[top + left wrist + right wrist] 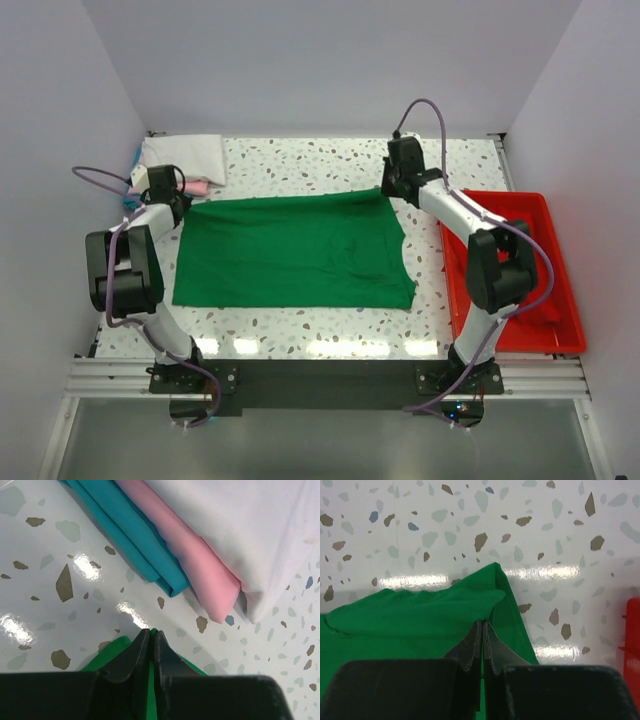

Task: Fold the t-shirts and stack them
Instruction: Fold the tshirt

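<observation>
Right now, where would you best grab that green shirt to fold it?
By its two far corners, from above: the green shirt lies spread flat, so only thin edges offer a pinch. The left fingers and right fingers are shut on those corners.

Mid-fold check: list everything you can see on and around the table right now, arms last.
green t-shirt: one, bright green, spread flat across the middle of the table
white t-shirt: one, white, folded, top of the stack in the far left corner
pink t-shirt: one, pink, folded, edge showing beneath the white one
teal t-shirt: one, teal, folded, peeking out at the stack's left edge
red tray: one, red, right side of the table
table: one, white with speckles
left gripper: one, black, shut on the green t-shirt's far left corner
right gripper: one, black, shut on its far right corner
</observation>
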You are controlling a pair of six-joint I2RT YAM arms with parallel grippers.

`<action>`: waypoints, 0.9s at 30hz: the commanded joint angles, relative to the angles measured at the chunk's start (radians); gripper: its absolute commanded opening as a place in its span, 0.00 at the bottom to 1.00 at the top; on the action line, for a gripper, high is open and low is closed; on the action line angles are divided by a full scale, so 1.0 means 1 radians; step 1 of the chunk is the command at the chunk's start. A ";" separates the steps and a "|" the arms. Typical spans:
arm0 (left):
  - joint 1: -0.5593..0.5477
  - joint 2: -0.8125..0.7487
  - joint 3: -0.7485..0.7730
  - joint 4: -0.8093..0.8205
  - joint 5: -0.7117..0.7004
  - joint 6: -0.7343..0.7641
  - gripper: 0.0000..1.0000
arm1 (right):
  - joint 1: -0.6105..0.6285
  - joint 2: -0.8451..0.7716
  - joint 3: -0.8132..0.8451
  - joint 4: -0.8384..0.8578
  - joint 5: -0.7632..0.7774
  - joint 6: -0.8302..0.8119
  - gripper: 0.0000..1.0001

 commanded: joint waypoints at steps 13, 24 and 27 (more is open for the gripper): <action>0.029 -0.227 -0.190 -0.029 0.003 -0.053 0.00 | 0.043 -0.367 -0.366 0.030 -0.008 0.157 0.00; 0.036 -0.386 -0.354 -0.071 -0.011 -0.092 0.00 | 0.104 -0.563 -0.589 0.037 0.003 0.226 0.00; 0.038 -0.418 -0.406 -0.080 -0.014 -0.126 0.02 | 0.112 -0.607 -0.655 0.054 -0.009 0.237 0.00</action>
